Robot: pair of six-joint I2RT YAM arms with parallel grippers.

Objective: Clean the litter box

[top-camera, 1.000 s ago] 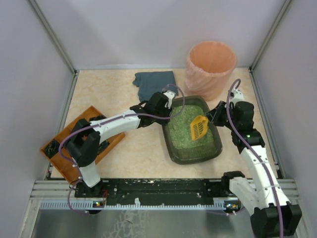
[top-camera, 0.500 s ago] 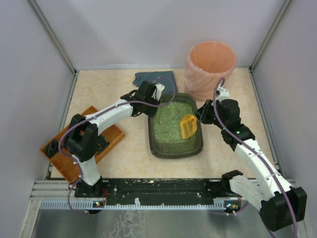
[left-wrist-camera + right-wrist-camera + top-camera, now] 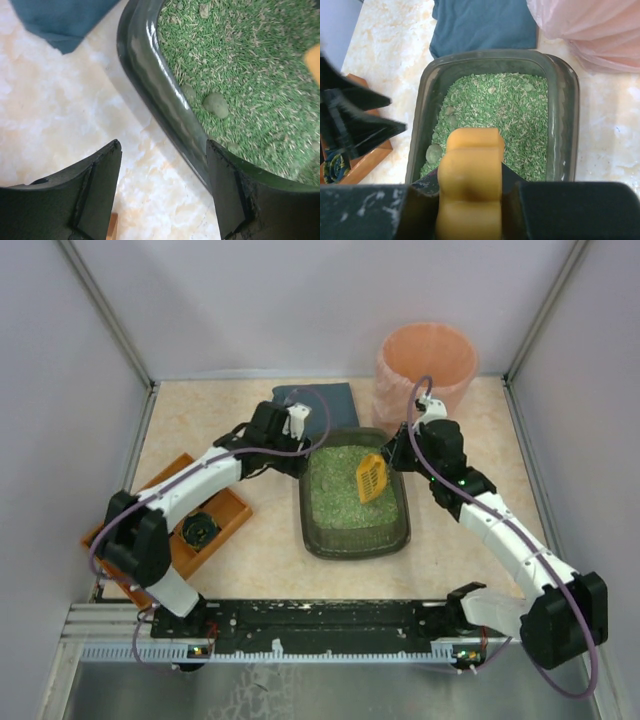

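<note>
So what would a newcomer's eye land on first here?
The bright green litter filling the dark litter box at mid-table, with the yellow scoop held over it in the right hand. Next, the tall peach bin at the far right corner, just behind the box.

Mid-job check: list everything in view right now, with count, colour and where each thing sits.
dark grey-green plastic litter box: one, mid-table, filled with green granular litter
grey-green clumps: at least three, in the litter near the box's left wall
yellow slotted plastic scoop: one, over the litter's far right part
blue-grey cloth: one, behind the box
peach round bin: one, far right corner
orange-brown wooden tray: one, near left, with a black round item in it
left gripper: open, at the box's left rim
right gripper: shut on the scoop's handle
</note>
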